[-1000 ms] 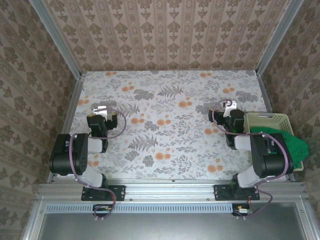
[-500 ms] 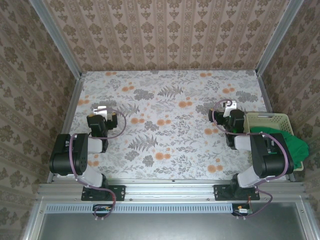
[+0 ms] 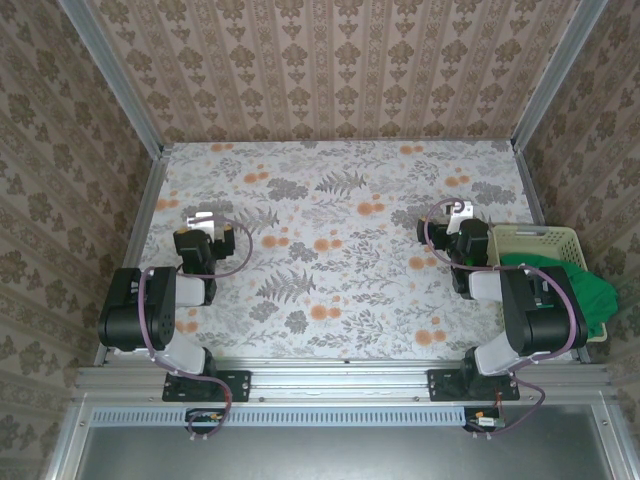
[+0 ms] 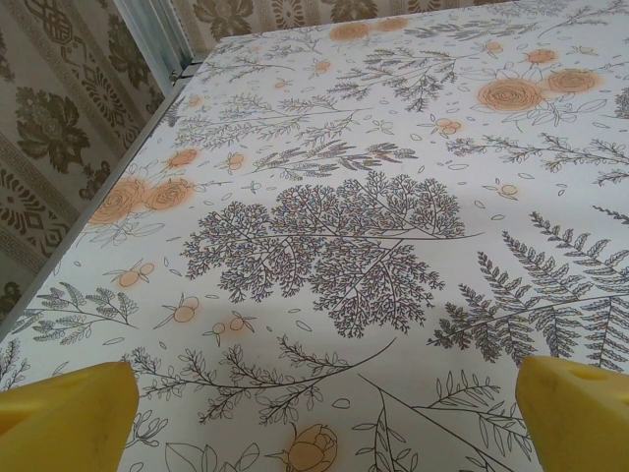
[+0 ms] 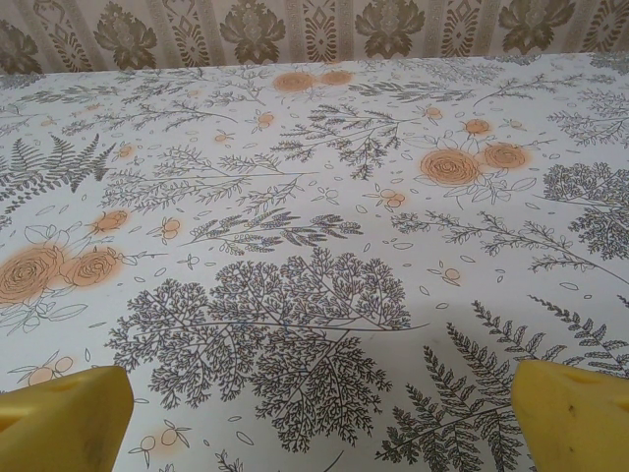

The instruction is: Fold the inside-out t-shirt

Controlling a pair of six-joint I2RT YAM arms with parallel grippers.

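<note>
While the crumpled bright green cloth t-shirt (image 3: pixel 597 290) spills from the pale yellow-green plastic basket (image 3: pixel 540 236) at three o'clock, long axis indeterminate, left gripper (image 4: pixel 324 393) and right gripper (image 5: pixel 319 398) gape empty.

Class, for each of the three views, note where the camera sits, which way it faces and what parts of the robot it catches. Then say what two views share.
Top external: above and behind the arms, looking down on the floral table; shows both arms, the open left gripper and right gripper, and the green t-shirt in the basket.
Left wrist: low over the table, facing forward; yellow fingertips at the bottom corners.
Right wrist: likewise; its yellow fingertips wide apart.
Shared: both wrist views show floral tabletop and patterned wall.
</note>
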